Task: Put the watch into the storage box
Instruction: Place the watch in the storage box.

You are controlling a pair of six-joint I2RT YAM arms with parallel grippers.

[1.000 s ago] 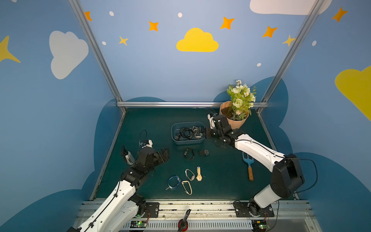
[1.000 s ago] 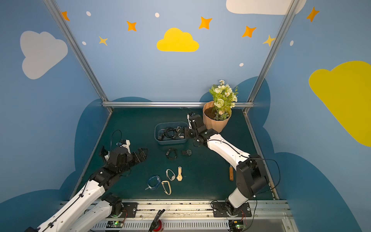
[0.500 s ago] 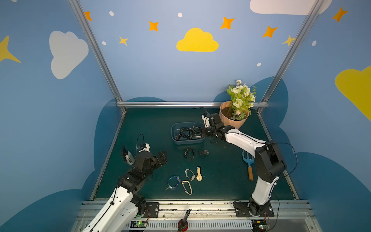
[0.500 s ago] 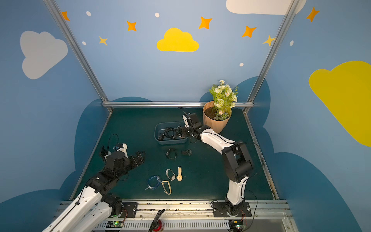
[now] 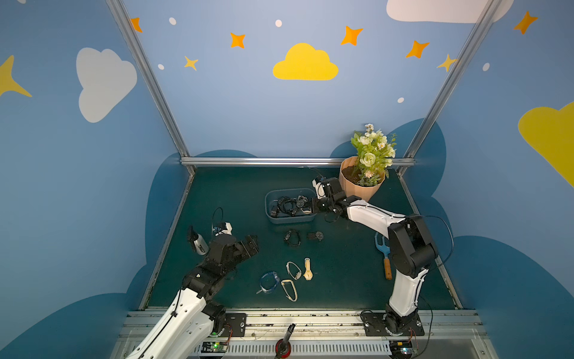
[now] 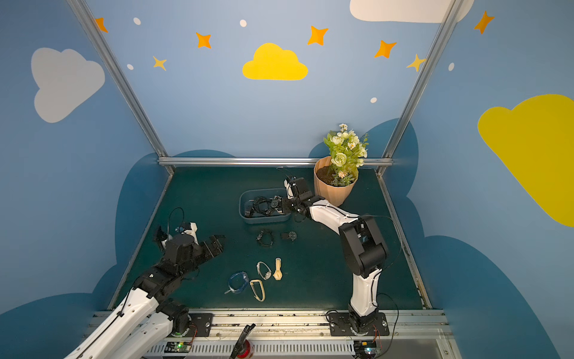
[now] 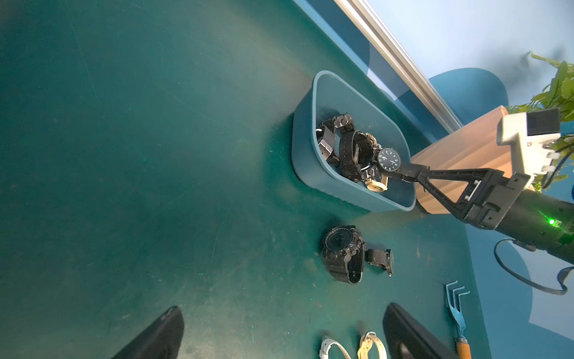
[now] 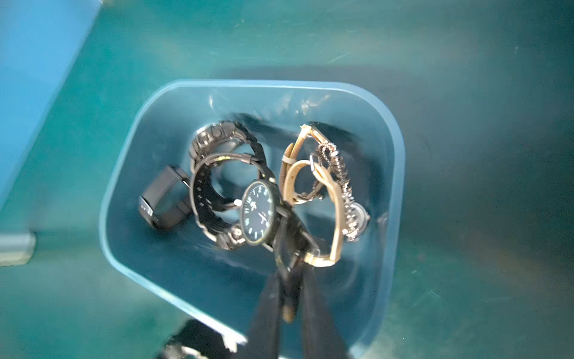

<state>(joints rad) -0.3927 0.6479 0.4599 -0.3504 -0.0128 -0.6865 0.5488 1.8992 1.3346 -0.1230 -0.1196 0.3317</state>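
Note:
The storage box (image 5: 290, 219) (image 6: 264, 219), a shallow blue-grey bin, sits mid-mat and holds several watches. My right gripper (image 5: 310, 206) (image 6: 284, 207) (image 8: 292, 267) reaches in over its right end. A black watch (image 8: 257, 214) (image 7: 389, 160) with a dark dial hangs from the fingertips by its strap, just above the pile. The jaws stand narrowly apart with the strap between them. My left gripper (image 5: 250, 244) (image 7: 282, 329) hovers wide open and empty over the mat's left side. In both wrist views the box rim (image 7: 306, 161) (image 8: 394, 149) shows.
Two black watches (image 5: 292, 237) (image 5: 316, 236) lie in front of the box. Nearer the front lie several light-strapped watches (image 5: 307, 269). A peach flowerpot (image 5: 360, 189) stands right behind the right wrist. A blue hand rake (image 5: 383, 251) lies right, a small bottle (image 5: 198, 242) left.
The right gripper has carried the black watch a little farther left over the box. The left arm has drawn back a little, still open.

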